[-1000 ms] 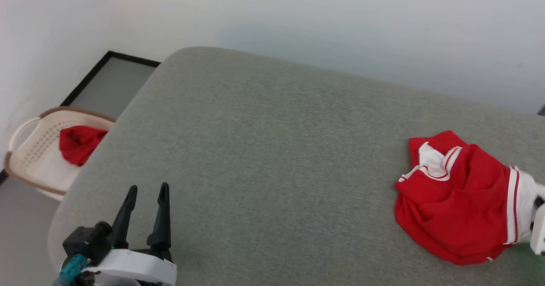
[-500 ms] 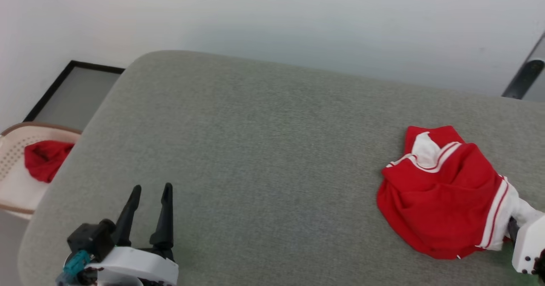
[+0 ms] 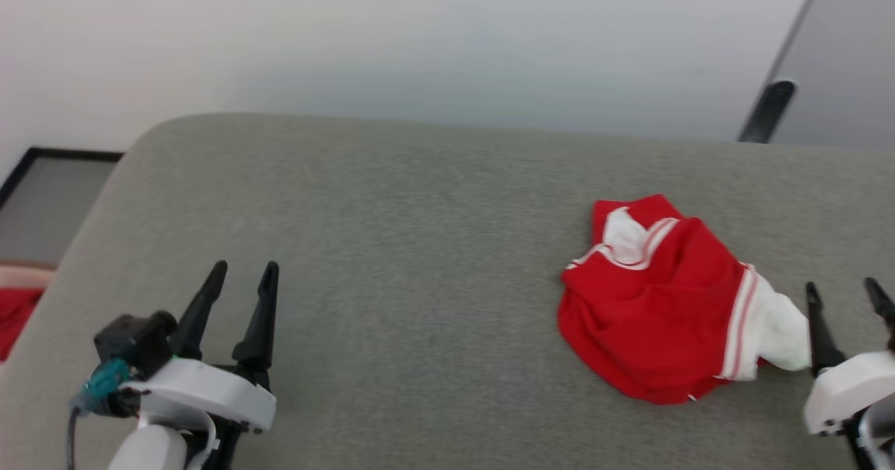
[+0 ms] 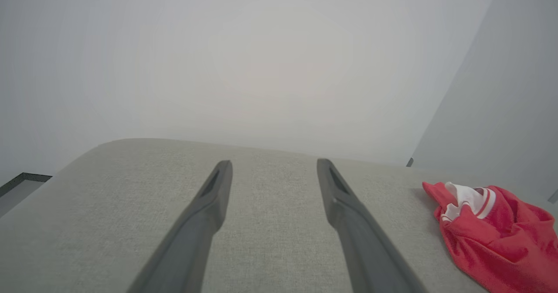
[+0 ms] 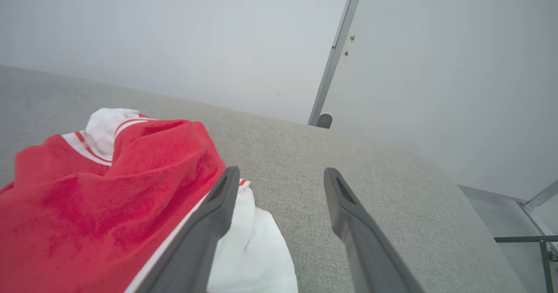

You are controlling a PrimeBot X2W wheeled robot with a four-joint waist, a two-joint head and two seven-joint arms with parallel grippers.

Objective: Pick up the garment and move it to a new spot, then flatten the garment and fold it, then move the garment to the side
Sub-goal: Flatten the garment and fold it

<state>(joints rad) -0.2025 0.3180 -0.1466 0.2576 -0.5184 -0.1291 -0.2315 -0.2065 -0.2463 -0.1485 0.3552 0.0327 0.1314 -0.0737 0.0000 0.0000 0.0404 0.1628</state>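
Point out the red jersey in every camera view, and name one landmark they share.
Head view: the jersey lies right of centre, just left of the right gripper.
Left wrist view: the jersey sits in the lower right corner.
Right wrist view: the jersey fills the lower left, partly behind one finger.
Shared landmark: the grey cushion it lies on.

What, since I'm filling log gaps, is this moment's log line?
garment crumpled, unheld | left gripper open, empty | right gripper open beside garment
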